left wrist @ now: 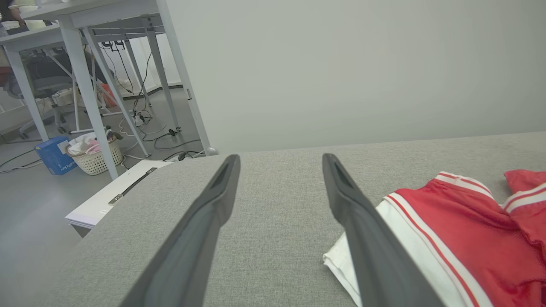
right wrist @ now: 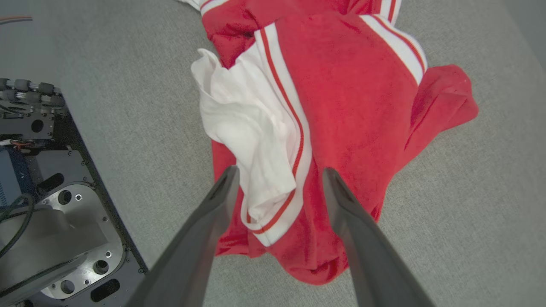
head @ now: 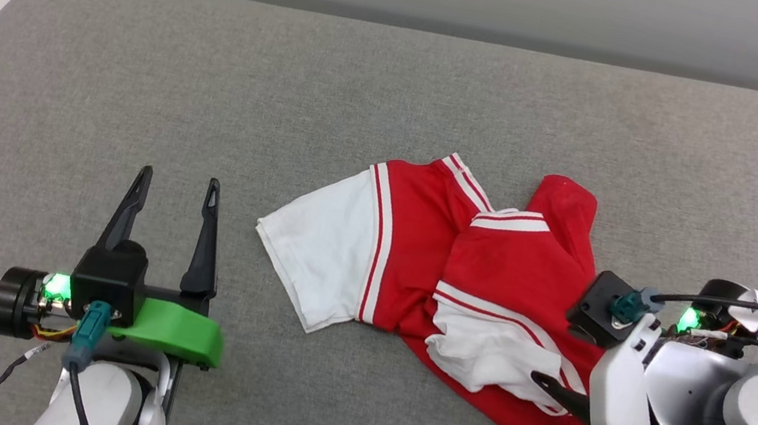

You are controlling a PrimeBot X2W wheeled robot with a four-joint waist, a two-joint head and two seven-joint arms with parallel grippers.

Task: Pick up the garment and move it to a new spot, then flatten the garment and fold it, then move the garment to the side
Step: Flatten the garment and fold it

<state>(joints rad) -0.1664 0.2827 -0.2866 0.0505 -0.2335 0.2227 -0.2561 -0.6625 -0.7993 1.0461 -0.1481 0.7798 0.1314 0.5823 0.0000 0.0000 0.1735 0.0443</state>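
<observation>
- The right end effector [right wrist: 280, 170] has its two fingers [right wrist: 204, 221] spread wide and holds nothing. In its wrist view they straddle a bunched white sleeve [right wrist: 256, 140] with red-striped trim. I cannot tell whether the tips touch the cloth.
- The left end effector [head: 180, 177] is also wide open and empty, poised above bare table [head: 291, 92] with its fingers pointing to 12 o'clock in the head view.
- The garment [head: 505, 278] lies crumpled on the table, right of centre. It sits at 3 o'clock from the left end effector, with its flat white sleeve [head: 320, 249] nearest. The right end effector comes in over its 4 o'clock corner.
- Step in hand, as I judge it: the first one, picking up. Nothing is gripped, and the shirt is neither flattened nor folded.
- The next move likely calls for the right end effector to lower onto the bunched sleeve and the red layer beneath, then close firmly. Soft layered cloth may slip or lift only one layer, so a deep bite seems wise.
- If both are to lift, the left end effector would need to travel toward 3 o'clock for the flat sleeve.
</observation>
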